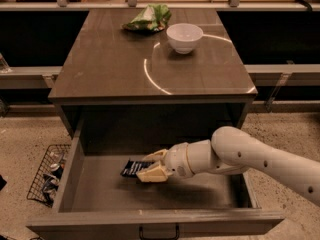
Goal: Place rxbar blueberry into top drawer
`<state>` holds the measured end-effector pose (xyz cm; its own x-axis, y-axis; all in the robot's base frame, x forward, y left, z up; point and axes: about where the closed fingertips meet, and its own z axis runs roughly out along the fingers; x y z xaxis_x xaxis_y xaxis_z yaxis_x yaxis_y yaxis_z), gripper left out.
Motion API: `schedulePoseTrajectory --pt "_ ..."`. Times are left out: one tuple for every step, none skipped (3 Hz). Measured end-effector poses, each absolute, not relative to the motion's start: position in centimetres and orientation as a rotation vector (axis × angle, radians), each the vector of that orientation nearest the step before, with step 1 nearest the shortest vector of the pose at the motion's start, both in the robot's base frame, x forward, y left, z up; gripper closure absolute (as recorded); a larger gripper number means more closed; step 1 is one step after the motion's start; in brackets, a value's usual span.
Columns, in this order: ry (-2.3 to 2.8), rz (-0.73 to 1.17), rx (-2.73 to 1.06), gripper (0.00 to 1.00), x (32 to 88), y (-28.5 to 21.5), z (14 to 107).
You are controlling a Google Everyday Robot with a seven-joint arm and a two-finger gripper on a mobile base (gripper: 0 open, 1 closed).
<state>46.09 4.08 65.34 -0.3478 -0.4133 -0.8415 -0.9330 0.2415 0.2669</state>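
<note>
Inside the top drawer (68,176), my gripper (148,166) seems closed on the rxbar blueberry (132,168), which juts toward 9 o'clock, its white lettering unreadable.

Open top drawer, arm reaching in from the right

The top drawer (69,184) stands pulled out and open from above. The white arm (250,156) crosses over its right wall and fills the right half. The gripper (149,166) sits low inside, left of middle, its fingers closed on the rxbar blueberry (133,168). Bare drawer floor shows left of the bar and along the front panel. The tabletop (110,69) overhangs the drawer's back, blocking entry from above there. The white bowl (184,36) and green chip bag (149,19) stand at its far end. A black wire basket (47,176) sits on the floor just left of the drawer.
</note>
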Motion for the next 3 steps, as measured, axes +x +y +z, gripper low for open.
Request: schedulePoseTrajectory --pt "1.879 1.053 -1.227 0.82 46.04 4.22 65.37" --pt "1.878 1.055 -1.230 0.58 45.97 4.36 65.36" --pt "1.877 1.058 -1.233 0.36 45.90 4.49 65.35"
